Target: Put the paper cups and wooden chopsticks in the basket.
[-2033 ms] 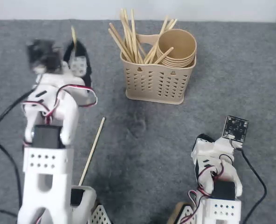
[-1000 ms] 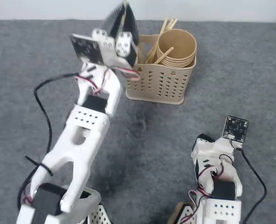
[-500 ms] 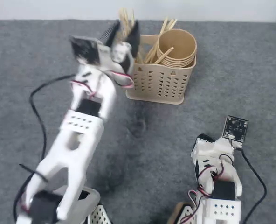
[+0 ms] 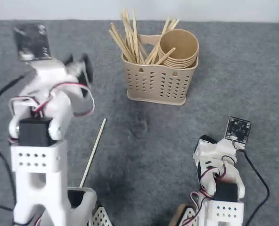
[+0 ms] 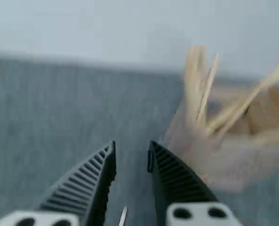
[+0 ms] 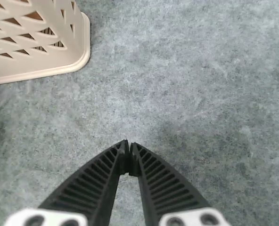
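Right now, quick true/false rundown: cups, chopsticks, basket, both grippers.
1. The paper cups sit stacked inside the basket. True.
2. Nothing is left lying on the grey mat. False: one chopstick lies flat on it, apart from the basket.
3. The right gripper is shut and holds nothing. True.
4. The left gripper is clamped on a chopstick. False: its fingers stand apart with nothing between them.
5. The basket is tipped on its side. False: it stands upright, with chopsticks poking out of its top.
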You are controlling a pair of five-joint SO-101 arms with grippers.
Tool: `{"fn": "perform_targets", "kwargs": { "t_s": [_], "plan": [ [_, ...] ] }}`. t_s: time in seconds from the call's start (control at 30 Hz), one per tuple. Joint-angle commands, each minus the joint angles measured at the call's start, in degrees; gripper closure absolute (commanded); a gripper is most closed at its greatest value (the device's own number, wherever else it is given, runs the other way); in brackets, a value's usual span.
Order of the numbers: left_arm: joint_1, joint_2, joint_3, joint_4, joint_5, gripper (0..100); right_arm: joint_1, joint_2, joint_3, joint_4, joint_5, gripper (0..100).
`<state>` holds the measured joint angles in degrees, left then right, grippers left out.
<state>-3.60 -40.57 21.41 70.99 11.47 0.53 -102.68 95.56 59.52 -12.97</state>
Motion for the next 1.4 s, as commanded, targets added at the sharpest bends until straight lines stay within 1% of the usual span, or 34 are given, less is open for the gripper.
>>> {"fn": "perform_targets", "kwargs": {
  "t_s": [0.0,0.07,0.17,0.27,0.37,0.47,0.67,0.8,0.9,1.03,1.13,1.27,1.37],
  "plan": [
    [-0.44,-1.49,8.4,3.69,-3.6,89,0.57,-1.19,0.97,0.4,1.58,99.1],
    [-0.26,-1.49,15.96,0.35,-5.27,89,0.57,-1.19,0.97,0.4,1.58,99.1],
    [0.0,-1.41,26.77,-7.03,-5.89,89,0.57,-1.19,0.97,0.4,1.58,99.1],
    [0.0,-0.26,34.33,-14.51,-5.89,89,0.57,-1.1,0.97,0.4,1.58,99.1],
    [0.0,5.8,36.09,-18.2,-5.98,89,0.57,-1.1,0.97,0.4,1.58,99.1],
    [0.0,15.82,33.63,-20.04,-7.12,89,0.57,-1.1,0.97,0.4,1.58,99.1],
    [0.0,35.52,21.76,-19.78,-8.18,89,0.57,-1.01,0.97,0.4,1.58,99.1],
    [0.09,43.25,16.57,-20.13,-8.09,89,0.57,-1.01,0.97,0.4,1.58,99.1],
    [0.09,46.24,13.67,-18.02,-8.0,90,0.57,-1.01,0.97,0.4,1.58,99.1],
    [-0.09,47.91,12.18,-16.53,-8.0,91,0.57,-1.01,0.97,0.4,1.58,99.1],
    [-0.44,47.56,12.26,-16.53,-8.0,100,0.57,-1.01,0.97,0.4,1.58,99.1],
    [-2.02,43.25,12.09,-16.09,-8.0,99,0.66,-1.01,0.97,0.4,1.58,99.1],
    [-3.87,35.6,10.68,-12.66,-8.0,99,0.66,-1.01,0.97,0.4,1.58,99.1]
  ]
}}
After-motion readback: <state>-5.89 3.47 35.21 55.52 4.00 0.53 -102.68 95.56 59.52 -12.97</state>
